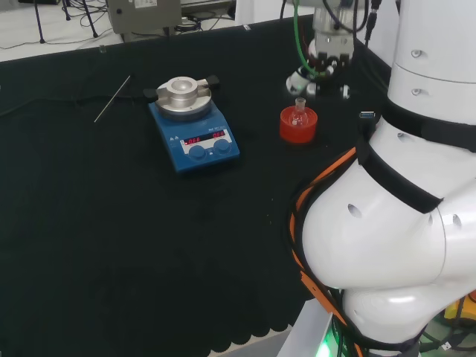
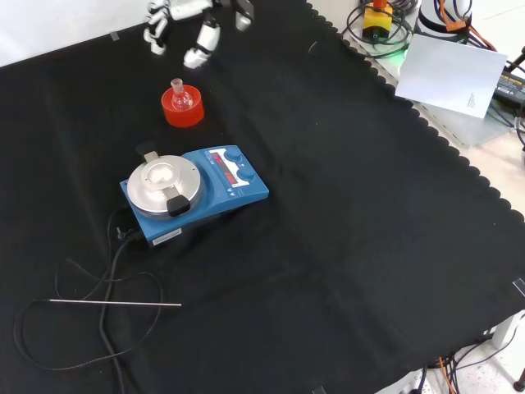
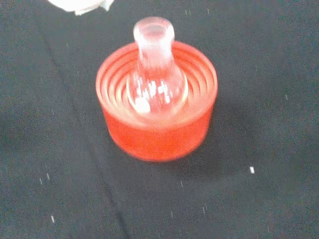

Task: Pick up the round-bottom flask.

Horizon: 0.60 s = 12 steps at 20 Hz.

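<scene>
Bench: black cloth [image 2: 369,246] covers the whole work surface, scalloped along its edges.
Arm: white links [image 1: 401,216] stand large at the right of the head view.
Stirrer plate: blue unit [image 2: 197,193] with a round metal top, mid-cloth in the front view; its cable runs off toward the lower left.
Hand: hand [image 2: 193,25] at the top of the front view, above and apart from the stand; fingers relaxed and spread, holding nothing.
Stand: red ribbed ring [image 3: 157,127], between hand and stirrer plate in the front view.
Flask: clear round-bottom flask [image 3: 155,79] seated upright in the stand, neck up.
Rod: thin metal rod [image 2: 115,304] lying flat, well apart from the stand.
</scene>
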Motion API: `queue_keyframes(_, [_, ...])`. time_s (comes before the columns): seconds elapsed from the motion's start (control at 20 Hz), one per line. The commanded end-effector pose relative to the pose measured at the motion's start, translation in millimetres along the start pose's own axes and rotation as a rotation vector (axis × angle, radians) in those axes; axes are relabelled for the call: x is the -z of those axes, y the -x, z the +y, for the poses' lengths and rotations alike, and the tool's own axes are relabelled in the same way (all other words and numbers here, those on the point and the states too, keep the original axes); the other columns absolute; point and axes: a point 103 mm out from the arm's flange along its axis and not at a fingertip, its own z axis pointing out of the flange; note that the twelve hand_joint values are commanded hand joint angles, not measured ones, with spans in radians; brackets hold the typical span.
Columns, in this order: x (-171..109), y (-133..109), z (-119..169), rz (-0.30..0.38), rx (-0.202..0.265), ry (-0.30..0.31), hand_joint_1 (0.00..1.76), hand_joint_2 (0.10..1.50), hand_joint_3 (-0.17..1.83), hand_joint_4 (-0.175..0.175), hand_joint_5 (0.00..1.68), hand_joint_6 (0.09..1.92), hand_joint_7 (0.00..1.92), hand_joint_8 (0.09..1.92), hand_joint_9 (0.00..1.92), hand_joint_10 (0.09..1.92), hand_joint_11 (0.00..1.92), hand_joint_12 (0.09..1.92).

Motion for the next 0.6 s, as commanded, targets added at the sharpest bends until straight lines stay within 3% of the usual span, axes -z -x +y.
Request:
queue_keyframes(0.05, [-14, 3, -10, -0.01, 0.007, 0.075, 0.77, 0.68, 0.53, -0.045, 0.66, 0.09, 0.21, 0.63, 0.41, 0.67, 0.0, 1.35])
queue_keyframes(0.6, [-40, -3, -6, 0.005, 0.015, 0.047, 0.73, 0.67, 0.54, -0.044, 0.63, 0.09, 0.21, 0.62, 0.41, 0.67, 0.0, 1.35])
